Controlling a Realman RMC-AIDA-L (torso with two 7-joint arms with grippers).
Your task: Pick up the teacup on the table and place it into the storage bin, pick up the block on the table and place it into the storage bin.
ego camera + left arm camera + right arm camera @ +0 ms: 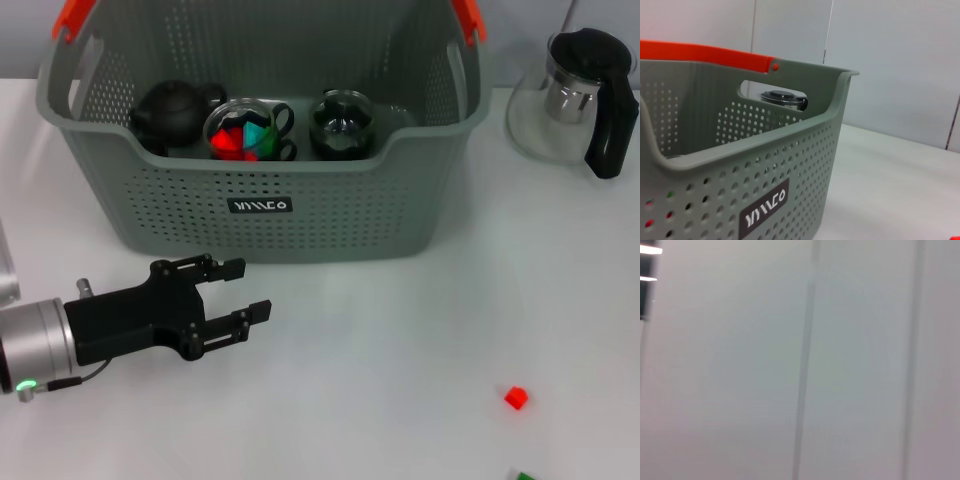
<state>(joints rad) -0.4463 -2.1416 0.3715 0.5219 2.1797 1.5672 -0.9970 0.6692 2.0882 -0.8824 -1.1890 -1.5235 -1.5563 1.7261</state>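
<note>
Grey storage bin [262,200] holds a black teapot [172,110] and two glass teacups [248,130]; the left gripper [240,292] hovers open and empty before it. A red block [515,397] lies well apart; a green one is cut off.

The left arm enters from the lower left of the head view, lying nearly level. Its black left gripper [238,297] points right, fingers spread apart and holding nothing.

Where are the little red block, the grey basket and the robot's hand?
red block [515,397], head view, its top face
storage bin [300,235], head view, front wall
left gripper [232,294], head view, between its fingertips
</note>
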